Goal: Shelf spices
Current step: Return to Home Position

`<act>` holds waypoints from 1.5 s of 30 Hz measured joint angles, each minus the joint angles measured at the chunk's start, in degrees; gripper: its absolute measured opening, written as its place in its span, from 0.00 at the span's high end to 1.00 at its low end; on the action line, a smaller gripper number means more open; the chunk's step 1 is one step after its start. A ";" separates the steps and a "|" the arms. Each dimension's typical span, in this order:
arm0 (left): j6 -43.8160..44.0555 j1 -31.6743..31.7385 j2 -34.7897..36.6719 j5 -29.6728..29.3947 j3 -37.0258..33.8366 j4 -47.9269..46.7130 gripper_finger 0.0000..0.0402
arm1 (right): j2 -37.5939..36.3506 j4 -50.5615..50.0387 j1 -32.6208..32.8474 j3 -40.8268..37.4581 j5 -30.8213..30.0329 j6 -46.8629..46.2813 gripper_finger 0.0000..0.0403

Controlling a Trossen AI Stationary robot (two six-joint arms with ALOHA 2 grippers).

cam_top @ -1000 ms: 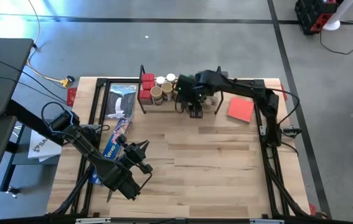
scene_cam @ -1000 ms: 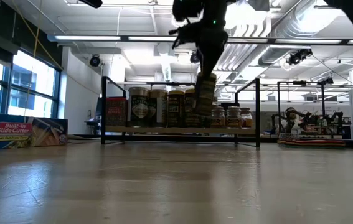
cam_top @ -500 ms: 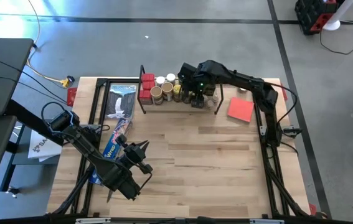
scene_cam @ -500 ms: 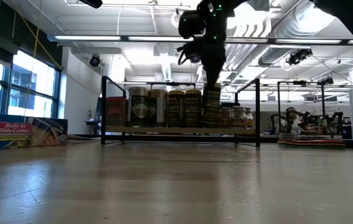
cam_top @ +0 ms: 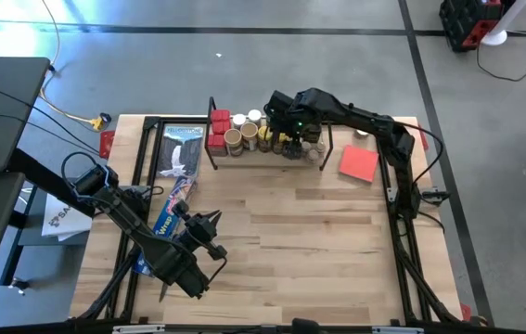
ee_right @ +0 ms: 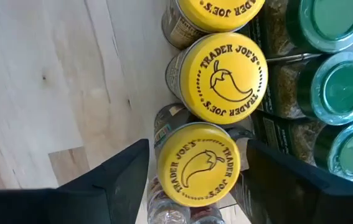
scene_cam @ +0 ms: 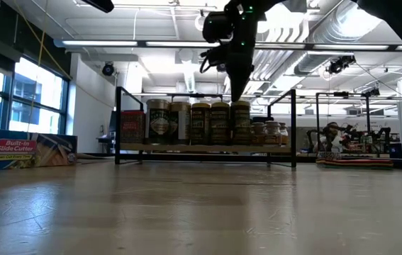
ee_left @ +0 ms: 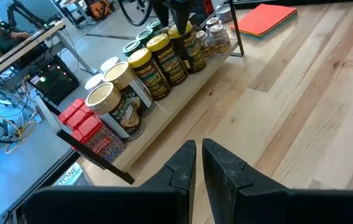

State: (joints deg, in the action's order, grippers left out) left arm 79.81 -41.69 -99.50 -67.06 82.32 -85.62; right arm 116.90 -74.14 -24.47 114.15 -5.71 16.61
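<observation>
Two fingers of right gripper (ee_right: 196,148), apart, are straddling yellow-lidded can (ee_right: 198,167) on shelf (scene_cam: 186,148); rising straight up first is looking safest; left gripper (ee_left: 198,145) is idling, fingers together.

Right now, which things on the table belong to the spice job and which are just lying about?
Job: spice jars and tins on the shelf; right gripper, open over the yellow-lidded jars; left gripper, parked front left.
Lying about: blue wrap box; red sheet.
</observation>
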 joint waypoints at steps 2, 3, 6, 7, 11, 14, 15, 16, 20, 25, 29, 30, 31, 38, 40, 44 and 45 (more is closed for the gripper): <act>0.00 0.00 0.00 0.06 0.00 0.00 0.94 | 0.00 0.27 0.00 0.00 -0.05 0.23 0.35; 0.00 -0.02 0.00 0.06 0.00 0.00 0.94 | 0.00 0.25 0.00 0.00 -0.05 0.25 0.34; 0.00 -0.04 0.00 0.06 0.00 0.00 0.94 | 0.00 0.27 0.00 0.00 -0.14 0.43 0.34; 0.00 -0.04 0.00 0.06 0.00 0.00 0.94 | 0.00 0.31 0.00 0.00 -0.14 0.60 0.34; 0.00 -0.04 0.00 0.06 0.00 0.02 0.94 | 0.00 0.36 0.00 0.00 -0.23 1.78 0.34; 0.01 -0.04 0.00 0.06 0.00 0.04 0.94 | 0.00 0.42 0.05 0.00 -2.28 2.85 0.34; 0.02 -0.04 0.00 0.06 0.00 0.07 0.94 | 0.00 0.50 0.24 0.00 -3.61 3.36 0.34; 0.02 -0.04 0.00 0.06 0.00 0.07 0.94 | 0.00 0.68 0.48 0.00 -4.92 3.93 0.34; 0.02 -0.04 0.00 0.06 0.00 0.39 0.94 | -0.77 1.15 1.47 0.00 -6.21 5.54 0.34; 0.02 -0.04 0.00 0.04 0.00 0.57 0.94 | -3.93 2.88 2.82 0.74 -6.17 6.51 0.34; 0.03 -0.02 0.00 -0.12 0.00 1.09 0.94 | -8.37 3.05 4.23 1.68 -6.12 5.03 0.34; 0.07 -0.02 0.00 -0.70 0.00 1.37 0.94 | -9.79 2.89 4.88 1.68 -6.09 4.57 0.34; 0.33 -0.07 0.00 -1.62 0.00 1.53 0.94 | -11.39 2.71 5.65 1.70 -5.87 3.67 0.34; 1.81 -0.82 0.24 -5.65 -0.02 1.74 0.97 | -24.75 1.02 11.35 -3.22 0.65 -0.79 0.34; 2.90 -0.79 0.26 -8.26 -0.02 3.01 0.99 | -29.96 0.96 12.42 -7.69 3.35 -2.56 0.34; -3.01 1.81 0.26 -7.38 -0.02 11.55 1.00 | -42.15 5.67 13.65 -21.21 6.52 -7.12 0.34; -6.64 2.76 0.26 -6.52 -0.02 14.71 1.00 | -45.57 7.68 13.90 -25.37 6.65 -8.26 0.34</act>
State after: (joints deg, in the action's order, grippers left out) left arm 73.17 -38.93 -99.24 -73.58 82.30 -70.92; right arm 71.33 -66.46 -10.57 88.77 0.94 8.35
